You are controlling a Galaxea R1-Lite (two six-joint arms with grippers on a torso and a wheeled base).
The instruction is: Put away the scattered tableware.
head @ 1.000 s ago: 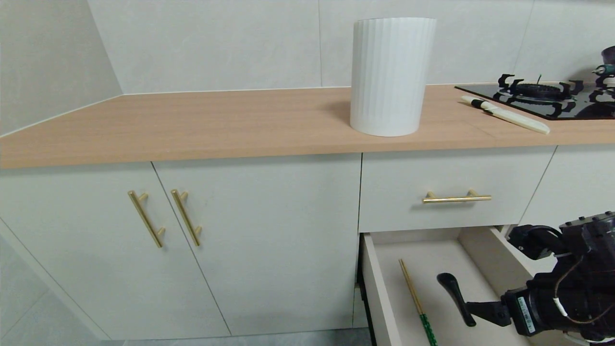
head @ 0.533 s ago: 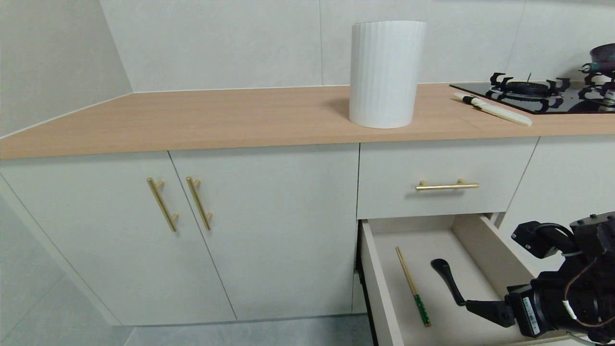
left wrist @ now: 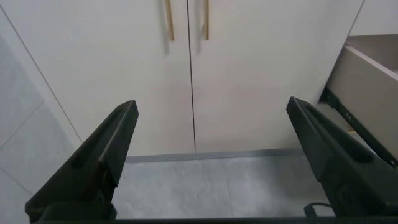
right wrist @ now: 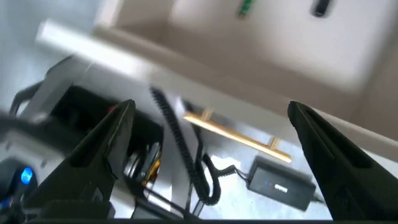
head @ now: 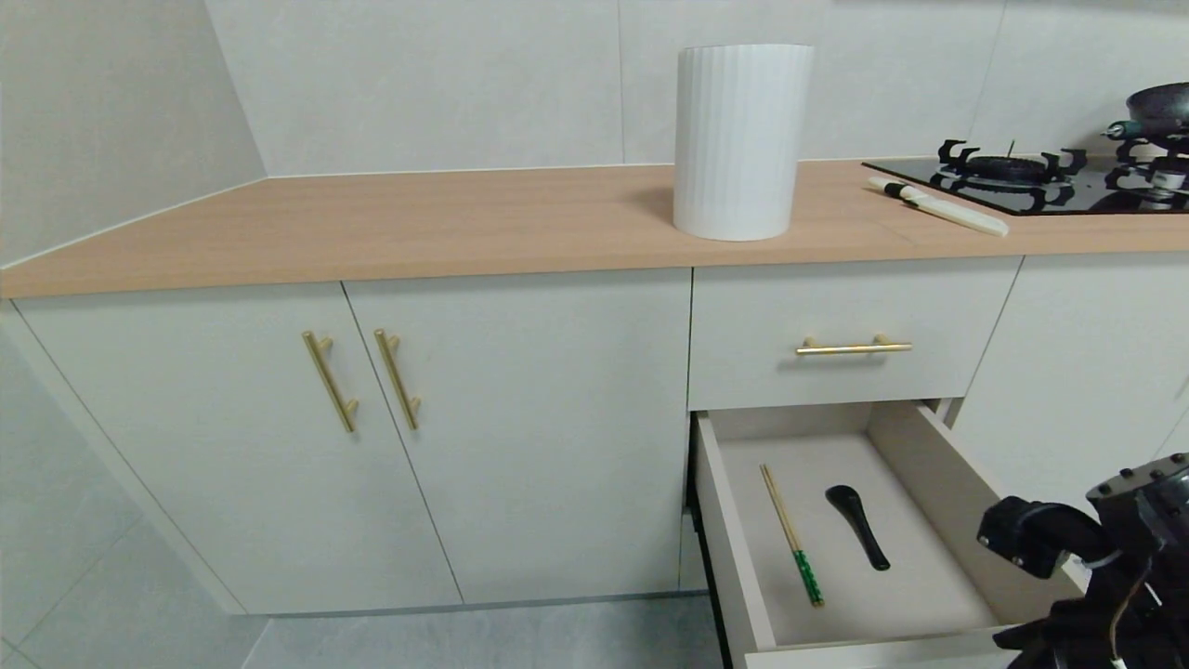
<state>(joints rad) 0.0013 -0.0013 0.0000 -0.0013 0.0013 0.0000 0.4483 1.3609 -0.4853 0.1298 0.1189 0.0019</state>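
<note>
Our left claw (left wrist: 217, 165), right claw (right wrist: 214, 155) gape empty; glossy black spoon (head: 856, 525) and green-tipped wooden chopsticks (head: 790, 546) lie beyond right claw.

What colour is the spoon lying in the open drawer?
Black; the spoon shows best in the head view.

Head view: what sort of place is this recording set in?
Most likely a home kitchen: a wooden countertop over pale cabinets, a gas hob set into it, and an open drawer holding chopsticks and a black spoon.
</note>
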